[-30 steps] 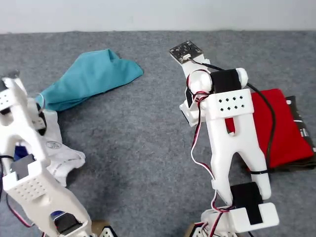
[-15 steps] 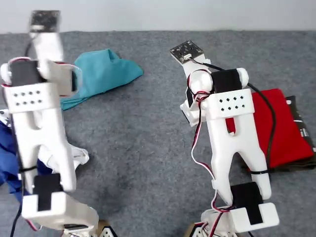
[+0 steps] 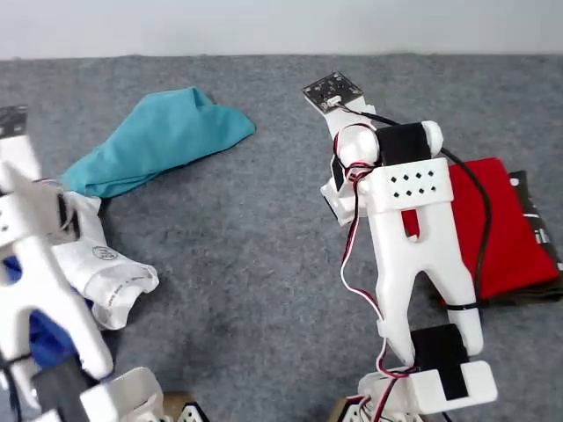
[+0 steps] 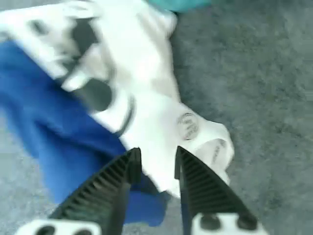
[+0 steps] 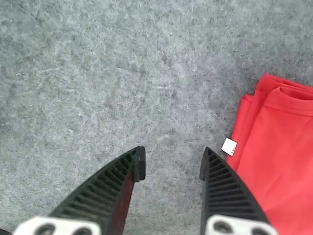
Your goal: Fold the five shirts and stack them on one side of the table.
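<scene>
We find the left claw (image 4: 155,155) slightly spread and empty above the white shirt (image 4: 161,107). In the high view, this shirt lies at the table's 8 o'clock with its long axis running 11 to 5 o'clock. The right claw (image 5: 170,161), spread and empty, is well apart from it, so we judge the left arm nearer.

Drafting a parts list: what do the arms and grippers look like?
The right arm and left arm are white plastic with black motor blocks. The right arm has a plate of holes, red, white and black cables, and a circuit board at its wrist. The left gripper and right gripper have black ribbed fingers on white bases.
</scene>
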